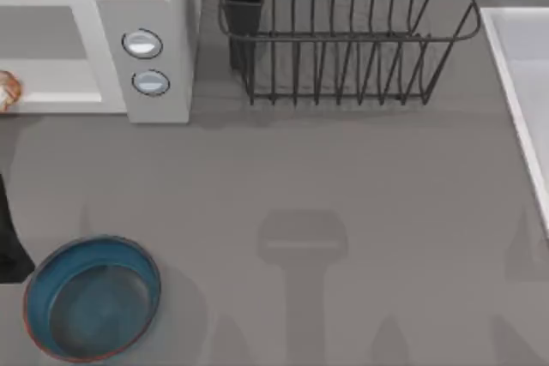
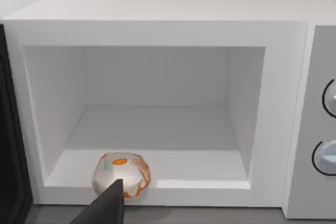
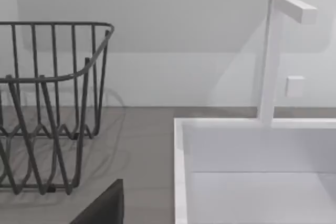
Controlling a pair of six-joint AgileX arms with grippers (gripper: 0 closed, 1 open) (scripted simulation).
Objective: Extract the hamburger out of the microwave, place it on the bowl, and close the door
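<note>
Grey tabletop (image 1: 343, 212) against a pale wall. Left gripper's dark fingertip (image 2: 107, 205) just in front of the small whitish-tan hamburger with an orange spot (image 2: 122, 173); whether open or closed, cannot tell. Hamburger at the front lip of the open cavity of the light grey-white box microwave (image 2: 157, 19), two round silvery-blue knobs (image 1: 142, 44) on its side panel. Dark door (image 2: 10, 156) swung open at the cavity's edge. Round teal-blue bowl with reddish-brown rim (image 1: 34, 297) near the front left of the table, well apart from the microwave. Black wire dish rack (image 1: 343, 32) to the right of the microwave, white sink basin (image 3: 181, 171) with faucet (image 3: 270, 51) beyond. Right arm's dark fingertip (image 3: 105, 208) near the rack and sink; grip state cannot be told.
</note>
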